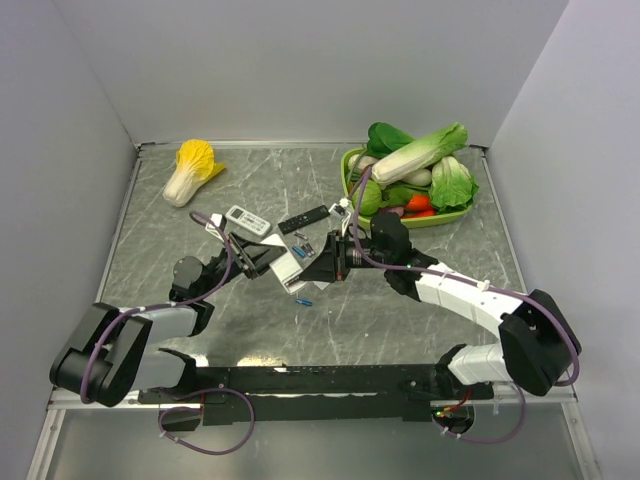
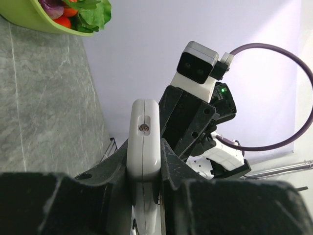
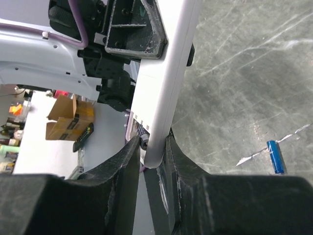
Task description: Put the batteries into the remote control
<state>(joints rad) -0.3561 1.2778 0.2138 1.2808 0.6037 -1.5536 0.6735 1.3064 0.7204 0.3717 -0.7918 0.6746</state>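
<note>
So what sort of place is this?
Probably a robotics lab bench: two robot arms at a marble-look table, plain white walls boxing it in, staged vegetables in a green bowl.

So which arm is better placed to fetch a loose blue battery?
Right, probably: the small blue cylindrical battery lies near the right gripper, which pinches only the end of the light-grey rectangular remote; the left gripper clamps it deeper.

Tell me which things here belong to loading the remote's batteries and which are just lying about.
Job: remote control, gripped by left hand and right hand; blue batteries.
Lying about: small white remote, slim black remote, yellow cabbage, green bowl of vegetables.
</note>
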